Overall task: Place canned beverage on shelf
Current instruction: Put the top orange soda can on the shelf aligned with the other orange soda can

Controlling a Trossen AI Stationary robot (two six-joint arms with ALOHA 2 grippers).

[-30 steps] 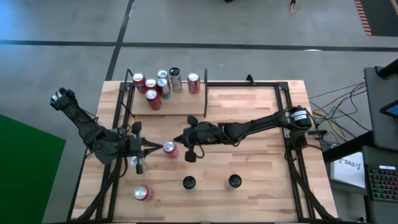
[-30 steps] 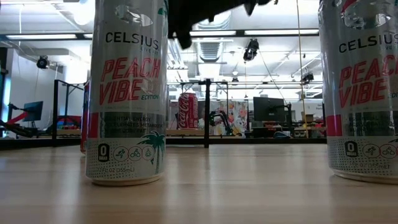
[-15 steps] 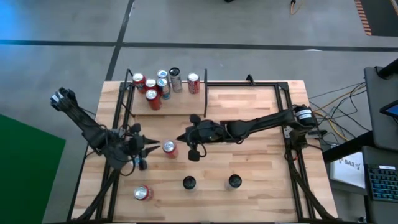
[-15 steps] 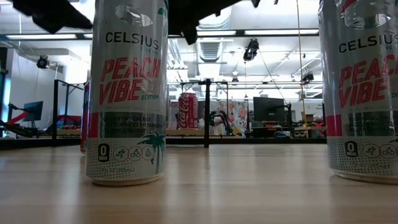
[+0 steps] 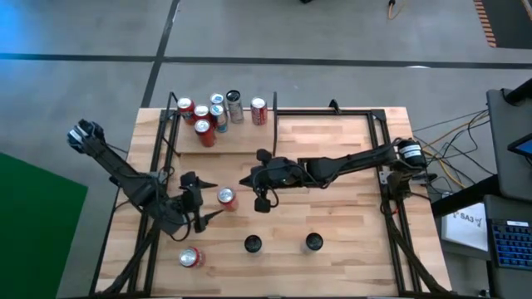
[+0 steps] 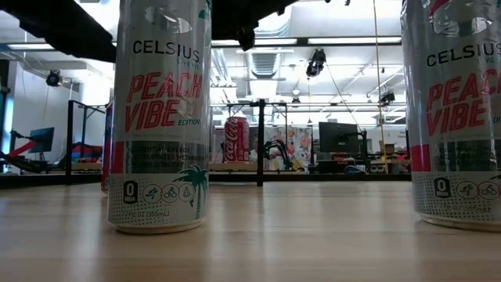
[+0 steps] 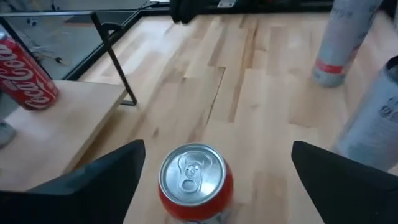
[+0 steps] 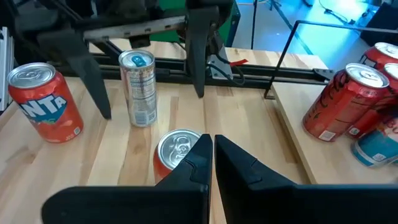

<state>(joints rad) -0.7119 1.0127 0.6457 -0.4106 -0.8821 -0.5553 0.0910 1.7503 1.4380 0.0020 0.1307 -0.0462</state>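
Note:
A red canned beverage [image 5: 225,198] stands upright on the table's left half. My left gripper [image 5: 212,200] comes at it from the left, open; in the left wrist view its fingers flank the can [image 7: 196,180] without touching. My right gripper [image 5: 245,181] hovers shut just right of the can and above it [image 8: 177,152], apart from it as far as I can tell. The shelf [image 5: 245,139], a light wood board with black rods, lies at the far left and carries several upright cans.
An orange Fanta can [image 5: 189,257] stands near the front left. A slim silver can [image 8: 138,87] stands beside my left gripper. Two tall Celsius cans [image 5: 253,244] [image 5: 313,242] stand near the front edge. Bare wood lies to the right.
My left gripper has come down, rolled at the wrist, and opened from shut; its fingers now stand on either side of the red can, which has stayed in place.

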